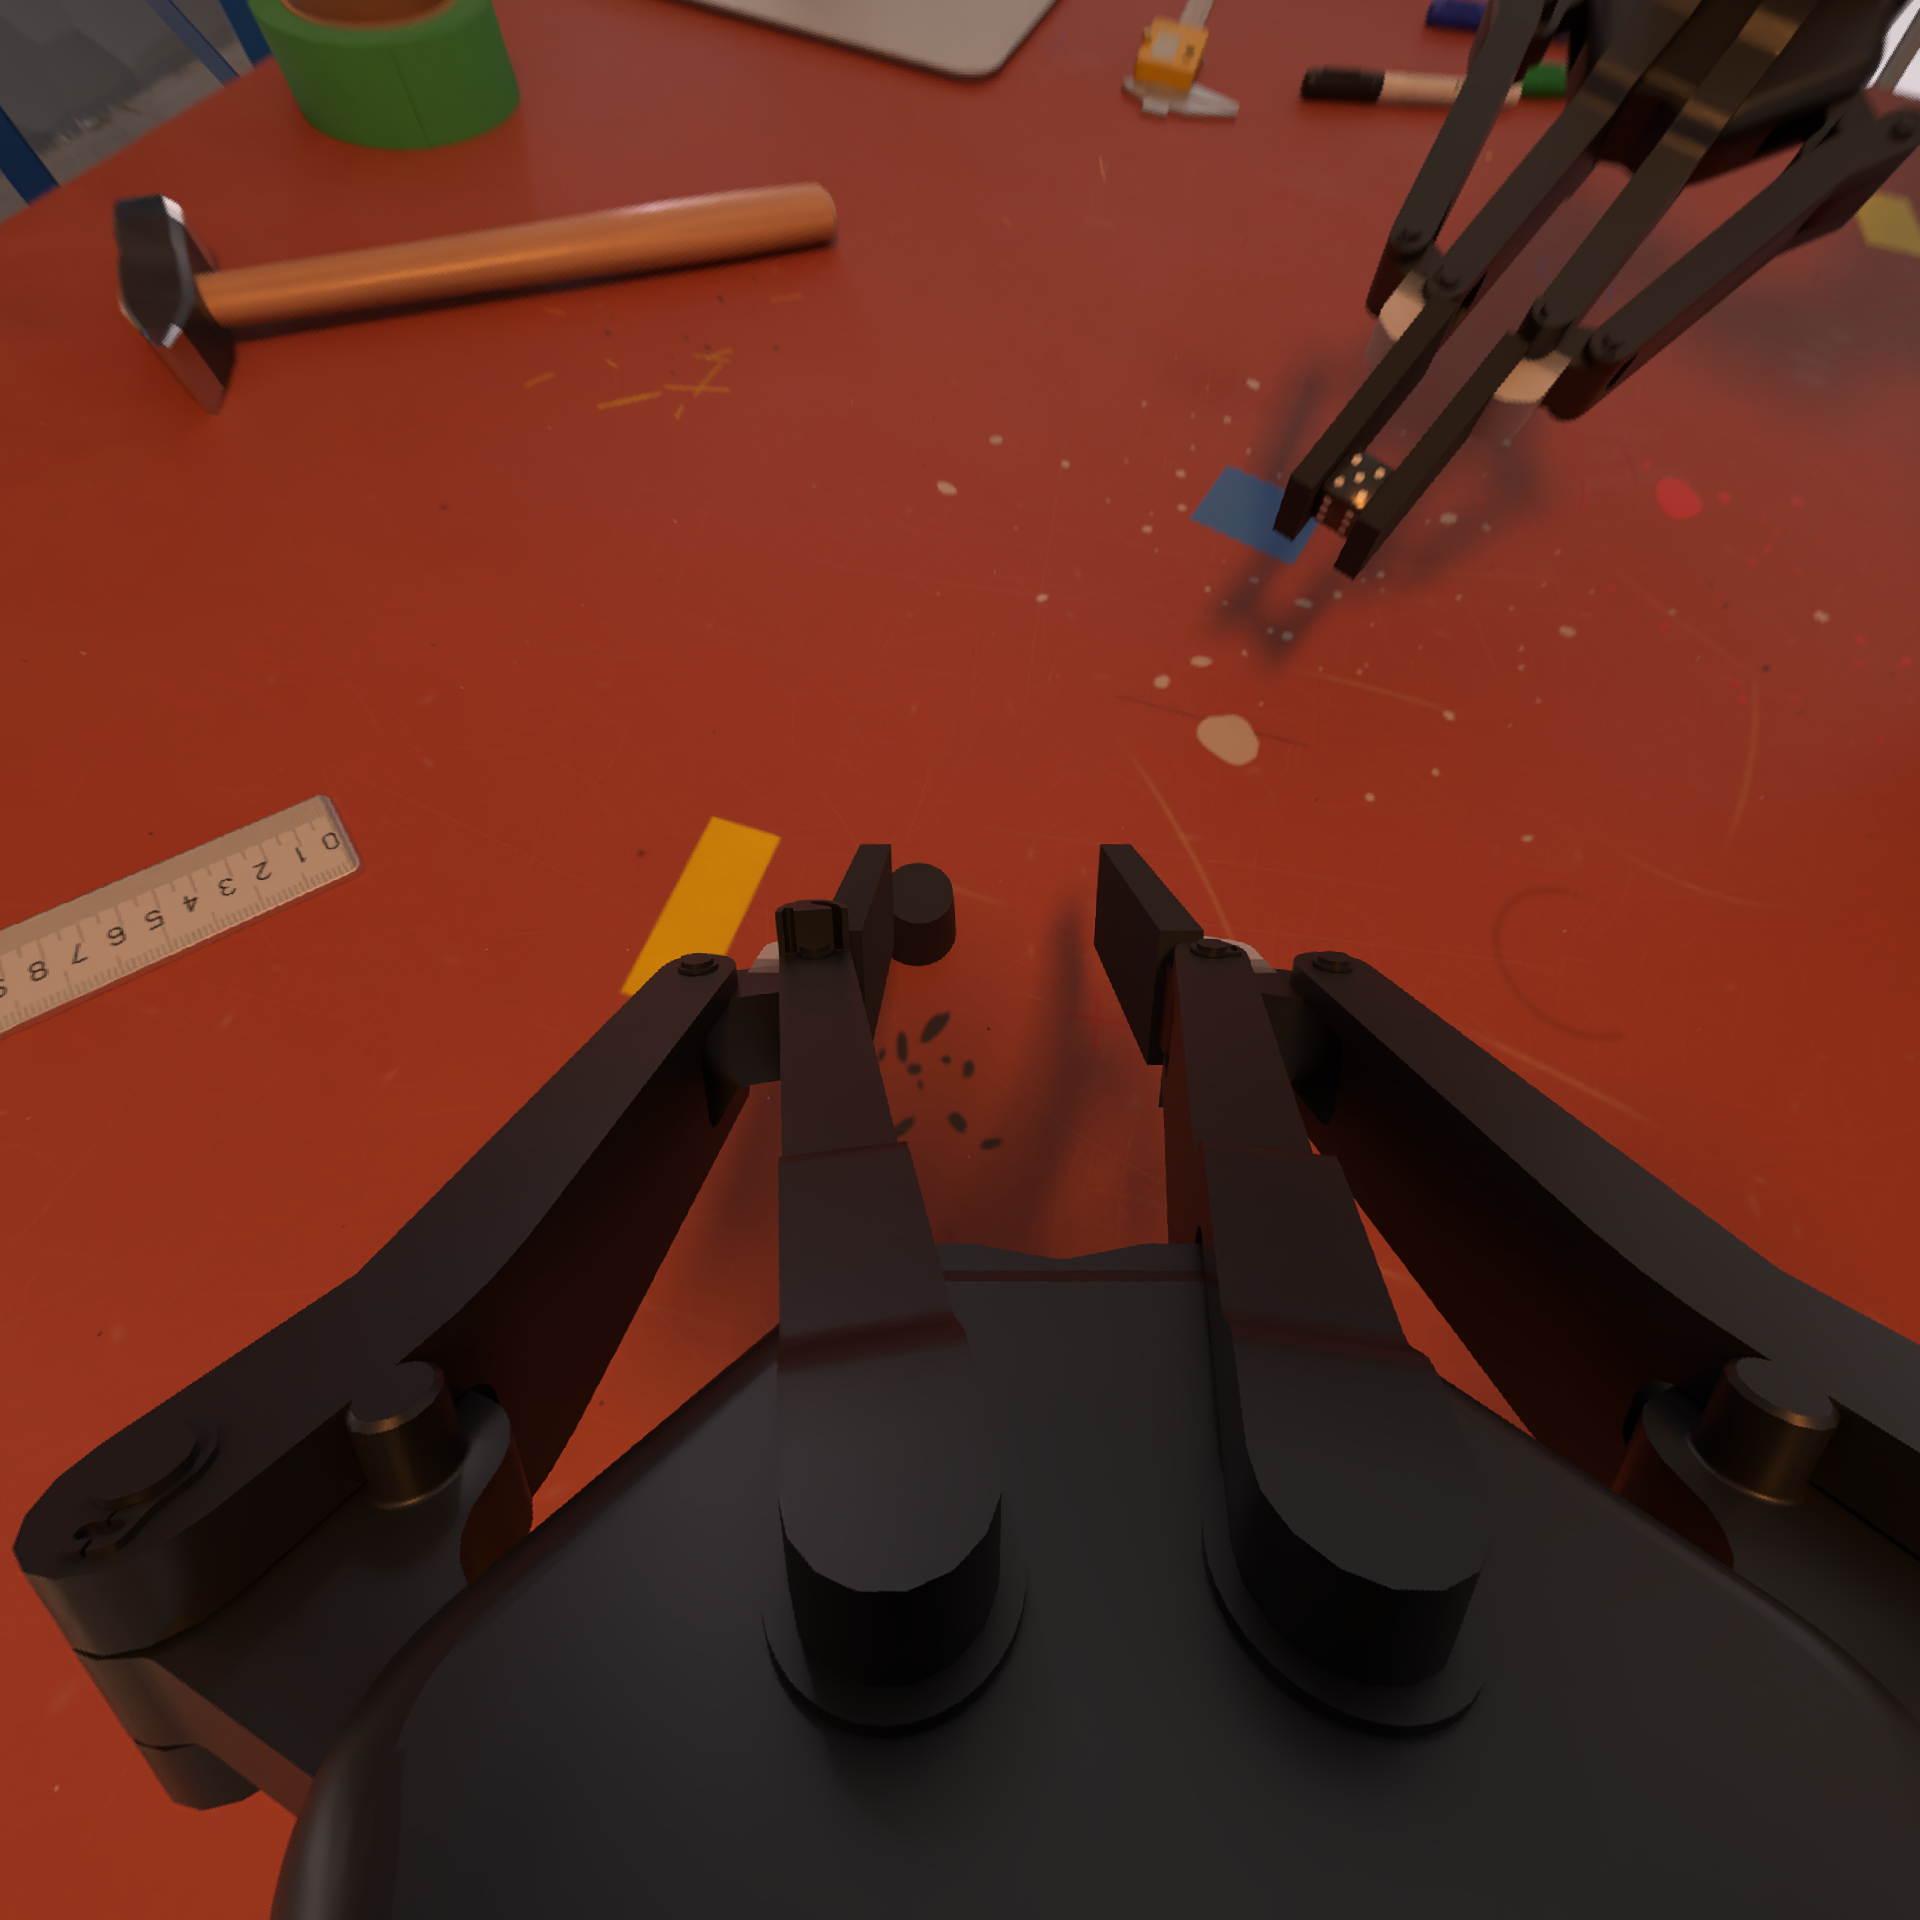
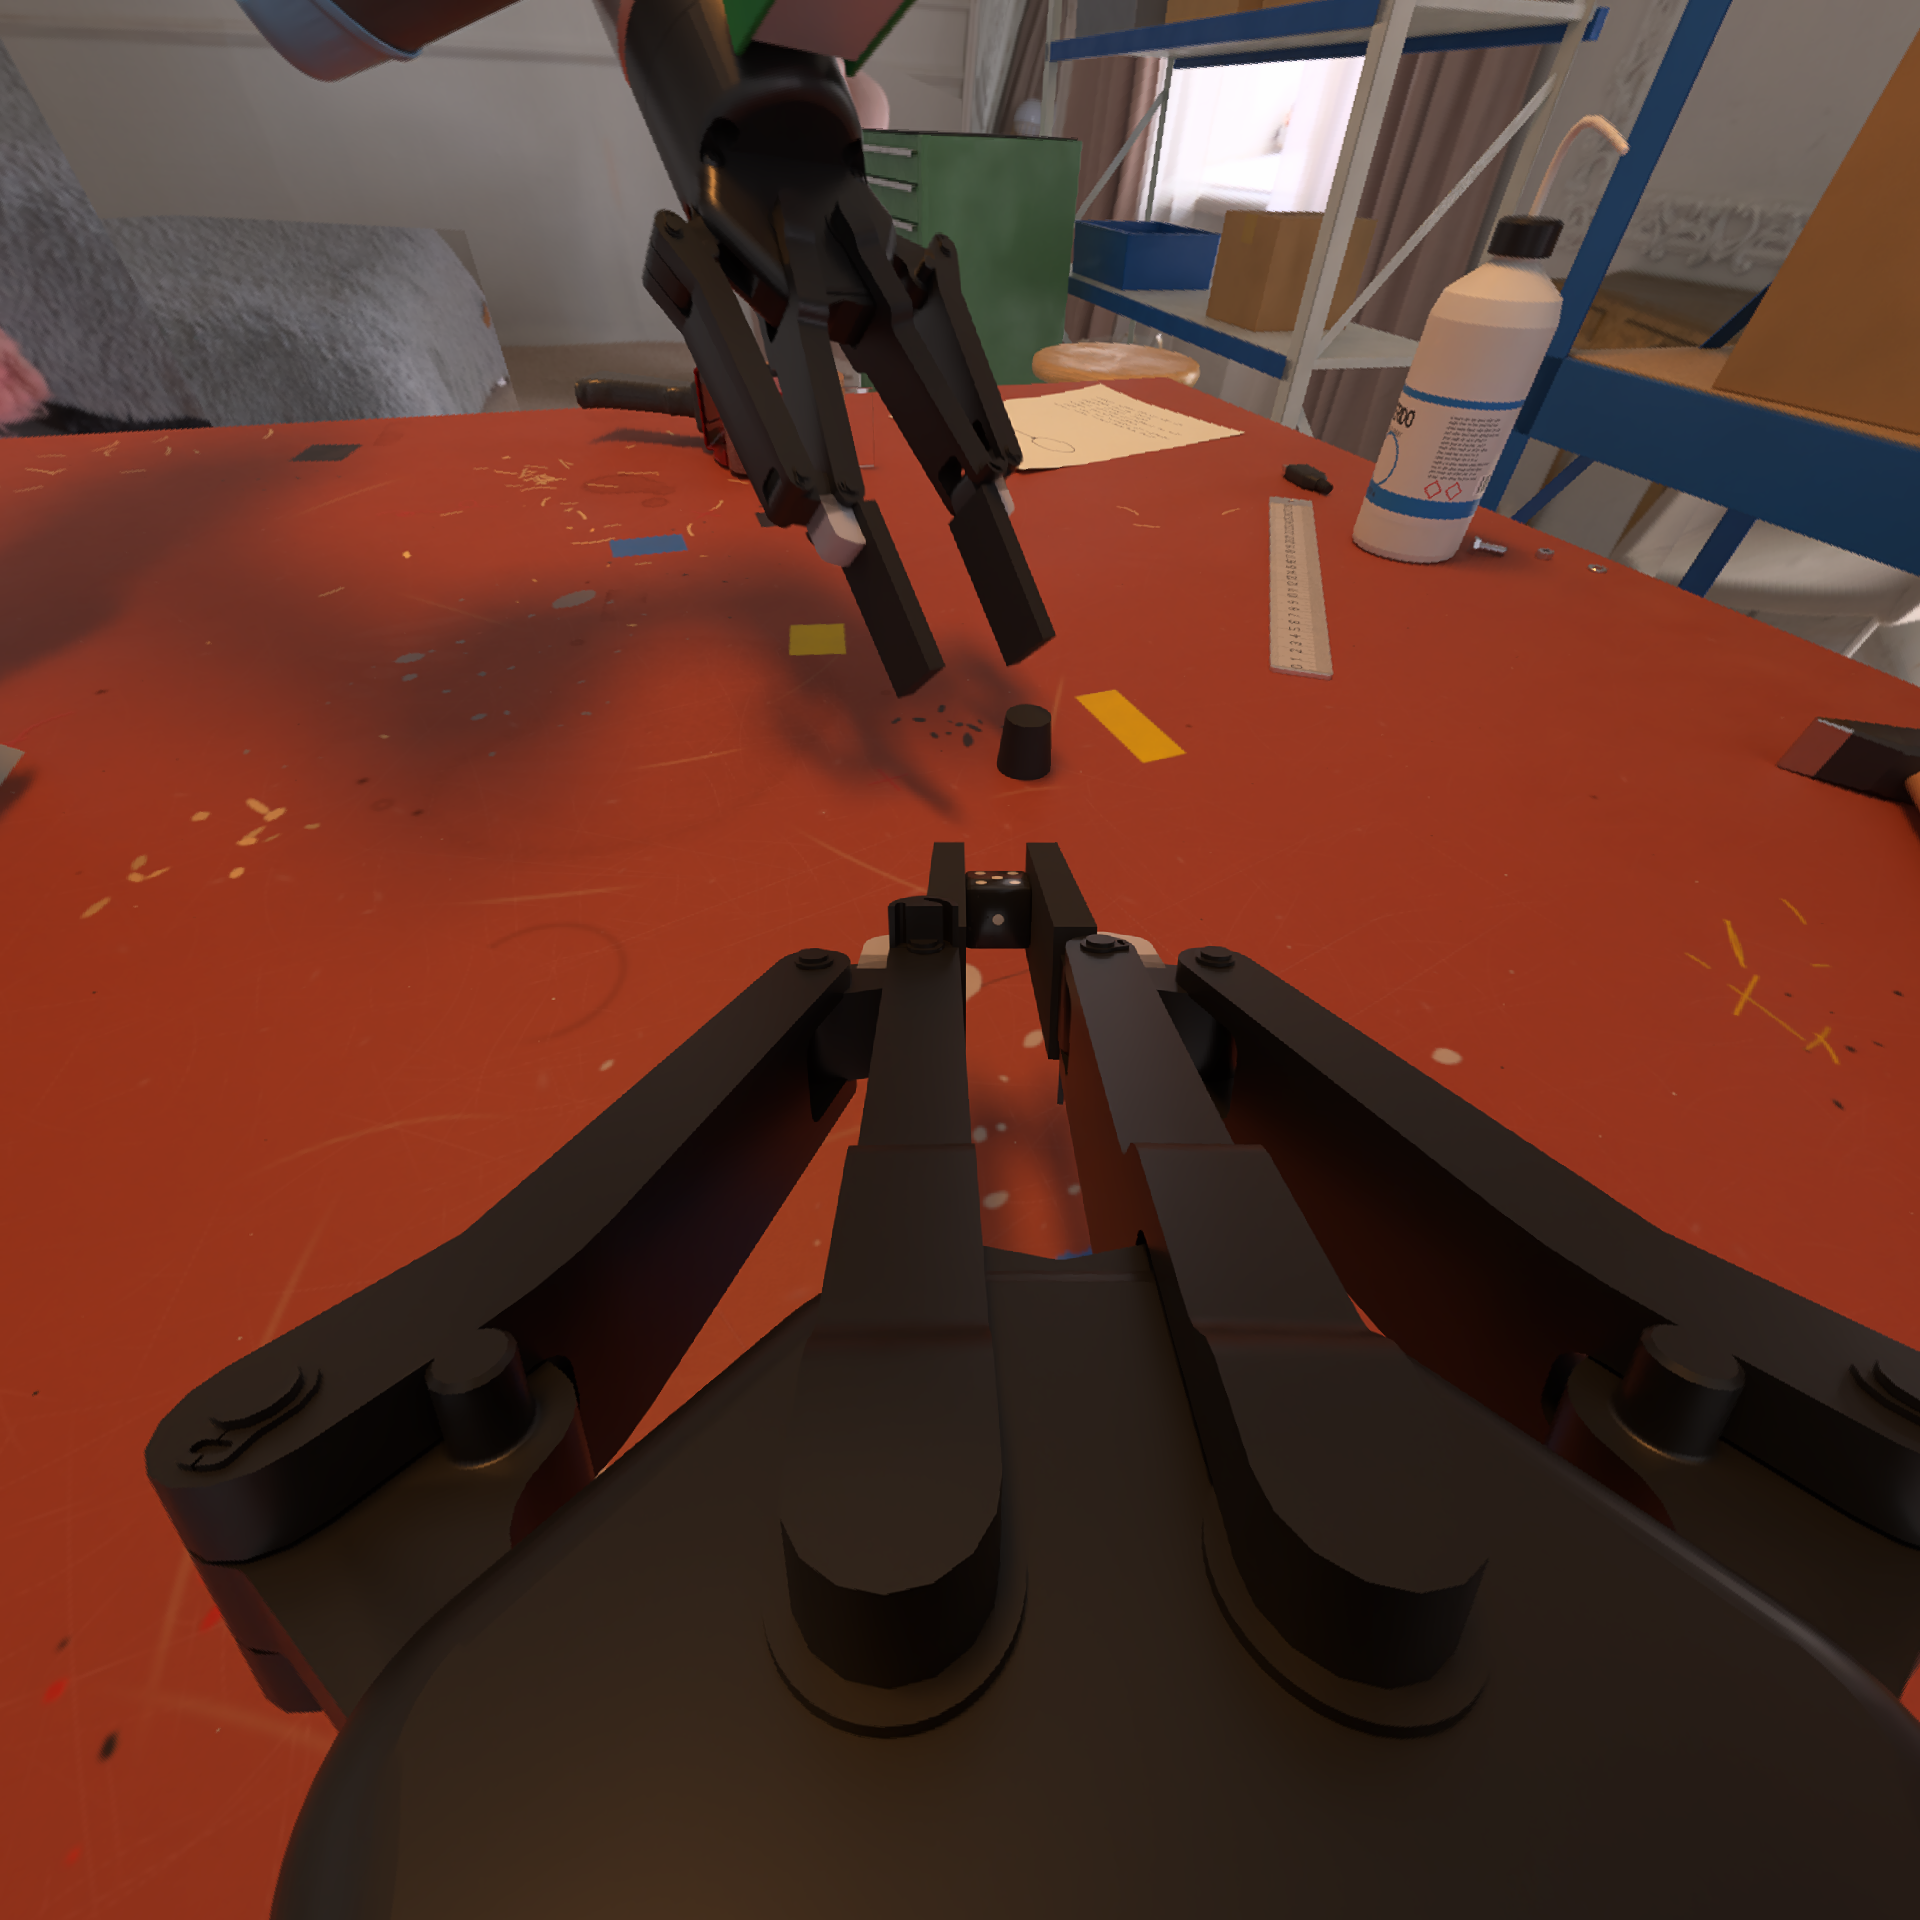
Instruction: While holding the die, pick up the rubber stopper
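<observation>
The black rubber stopper (image 1: 923, 912) stands upright on the red table (image 1: 935, 623), just beyond my left finger's tip and partly hidden by it. My left gripper (image 1: 995, 883) is open and empty, hovering above the table. In the right wrist view the stopper (image 2: 1024, 742) stands beside the left gripper (image 2: 971, 665), which hangs a little above it. My right gripper (image 2: 995, 883) is shut on the black die (image 2: 995, 906) with pale pips, held above the table. It also shows in the left wrist view (image 1: 1340, 535), holding the die (image 1: 1354, 488).
A hammer (image 1: 468, 260), green tape roll (image 1: 390, 68), wooden ruler (image 1: 166, 914), yellow tape strip (image 1: 701, 902) and marker (image 1: 1403, 85) lie on the table. In the right wrist view a white bottle (image 2: 1455, 416), a paper sheet (image 2: 1112, 424) and blue shelving (image 2: 1610, 395) stand at the far right.
</observation>
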### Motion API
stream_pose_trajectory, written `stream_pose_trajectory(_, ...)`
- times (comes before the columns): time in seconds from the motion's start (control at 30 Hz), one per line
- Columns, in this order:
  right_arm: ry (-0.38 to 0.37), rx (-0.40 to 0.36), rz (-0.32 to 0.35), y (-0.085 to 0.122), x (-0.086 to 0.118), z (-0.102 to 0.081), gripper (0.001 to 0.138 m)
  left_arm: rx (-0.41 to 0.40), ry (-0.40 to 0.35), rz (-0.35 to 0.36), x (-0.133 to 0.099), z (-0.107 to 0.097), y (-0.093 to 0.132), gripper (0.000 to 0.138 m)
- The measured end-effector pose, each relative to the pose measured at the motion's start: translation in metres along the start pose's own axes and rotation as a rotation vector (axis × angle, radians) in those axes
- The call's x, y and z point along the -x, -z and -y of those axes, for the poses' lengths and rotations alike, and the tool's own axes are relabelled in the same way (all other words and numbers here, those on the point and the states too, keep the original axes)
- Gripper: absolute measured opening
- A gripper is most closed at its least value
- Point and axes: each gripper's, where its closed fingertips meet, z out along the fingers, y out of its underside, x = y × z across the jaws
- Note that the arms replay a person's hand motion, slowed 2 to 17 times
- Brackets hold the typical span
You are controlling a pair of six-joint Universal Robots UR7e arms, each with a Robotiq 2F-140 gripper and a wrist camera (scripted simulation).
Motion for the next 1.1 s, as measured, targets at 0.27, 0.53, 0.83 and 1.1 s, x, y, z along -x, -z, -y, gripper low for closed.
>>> stream_pose_trajectory(0.27, 0.013, -0.006, 0.004, 0.002, 0.001, 0.001, 0.016, 0.131, -0.07, 0.055, 0.015, -0.014, -0.024, 0.052)
stream_pose_trajectory(0.53, -0.002, -0.017, 0.002, 0.005, -0.003, 0.001, 0.016, 0.195, -0.126, 0.068, 0.024, -0.019, -0.031, 0.045)
stream_pose_trajectory(0.83, -0.033, -0.033, 0.022, 0.007, -0.004, 0.002, 0.016, 0.186, -0.122, -0.03, 0.019, -0.018, -0.033, 0.034)
stream_pose_trajectory(1.1, -0.049, -0.043, 0.037, 0.008, -0.004, 0.002, 0.016, 0.144, -0.126, -0.062, 0.019, -0.014, -0.037, 0.031)
